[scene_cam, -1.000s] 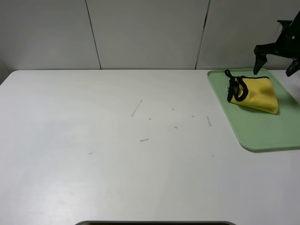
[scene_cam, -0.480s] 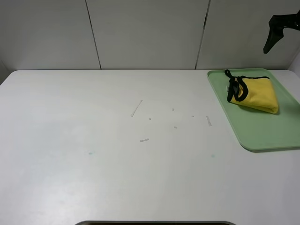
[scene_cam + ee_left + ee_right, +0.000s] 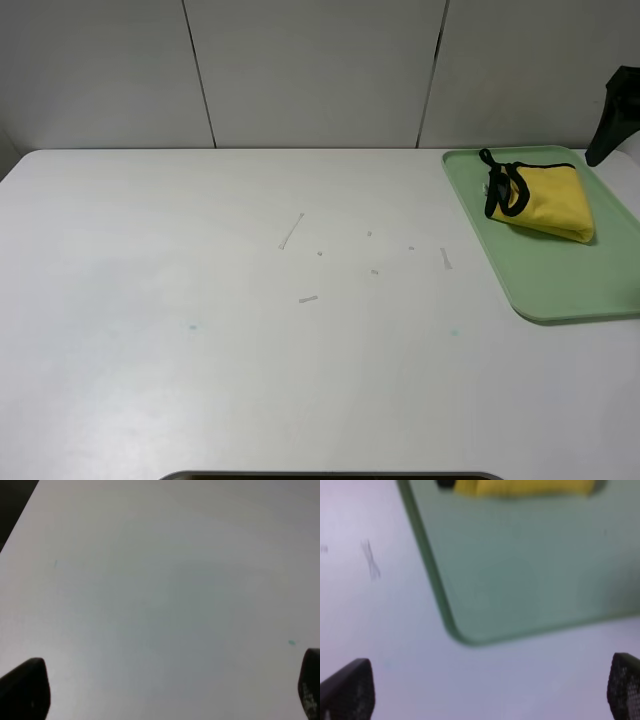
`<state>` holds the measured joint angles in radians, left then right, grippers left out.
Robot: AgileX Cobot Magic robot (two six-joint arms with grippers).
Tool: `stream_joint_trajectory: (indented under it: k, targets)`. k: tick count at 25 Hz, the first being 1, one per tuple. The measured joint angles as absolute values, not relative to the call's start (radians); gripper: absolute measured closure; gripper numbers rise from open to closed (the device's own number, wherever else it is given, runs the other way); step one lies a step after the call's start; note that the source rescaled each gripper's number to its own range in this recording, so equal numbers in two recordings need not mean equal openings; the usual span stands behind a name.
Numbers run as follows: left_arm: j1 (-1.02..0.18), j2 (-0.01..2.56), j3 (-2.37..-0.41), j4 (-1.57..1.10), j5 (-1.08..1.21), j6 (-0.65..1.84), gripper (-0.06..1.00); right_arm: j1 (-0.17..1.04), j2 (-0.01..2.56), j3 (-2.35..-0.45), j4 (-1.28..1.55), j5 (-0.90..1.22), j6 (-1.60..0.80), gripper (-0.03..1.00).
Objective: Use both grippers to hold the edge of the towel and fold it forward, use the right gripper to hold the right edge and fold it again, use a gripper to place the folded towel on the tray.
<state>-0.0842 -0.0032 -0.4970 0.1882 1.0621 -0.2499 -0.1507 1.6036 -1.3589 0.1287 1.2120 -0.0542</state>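
Observation:
The yellow towel [image 3: 545,200] lies folded into a small bundle on the far part of the pale green tray [image 3: 560,290], its black piping and loop [image 3: 497,186] bunched at its left end. In the right wrist view the tray's [image 3: 520,580] rounded corner fills the frame, with the towel [image 3: 520,486] as a yellow strip beyond it. My right gripper [image 3: 485,692] is open, hanging over the table beside that corner with nothing between its fingers. One black finger [image 3: 616,118] shows at the overhead view's right edge, behind the tray. My left gripper [image 3: 167,690] is open over bare white table.
Small pale scraps [image 3: 291,231] and faint marks are scattered on the white table [image 3: 200,300] near its middle. A grey panelled wall [image 3: 310,70] runs along the back edge. A dark strip [image 3: 330,476] sits at the front edge.
The right gripper rose from just above the tray's far right corner, then swung off toward the right edge of the view. The towel stayed on the tray.

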Motion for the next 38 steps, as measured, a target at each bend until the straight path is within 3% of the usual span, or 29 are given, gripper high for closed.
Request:
stream_joint_trajectory:
  k: [11,18,30,38]
  targets:
    - [-0.084,-0.003,-0.497,0.188,1.062,-0.250,-0.06,-0.151,1.201,-1.023,0.137,1.213,-0.046,-0.03]
    - [-0.084,-0.003,-0.497,0.188,1.062,-0.250,-0.06,-0.151,0.807,-0.799,0.137,1.217,-0.045,-0.03]
    - [-0.084,-0.003,-0.497,0.188,1.062,-0.250,-0.06,-0.151,0.232,-0.583,0.096,1.045,-0.039,-0.03]
    - [-0.084,-0.003,-0.497,0.188,1.062,-0.250,-0.06,-0.151,0.001,-0.501,0.082,1.011,-0.039,-0.03]
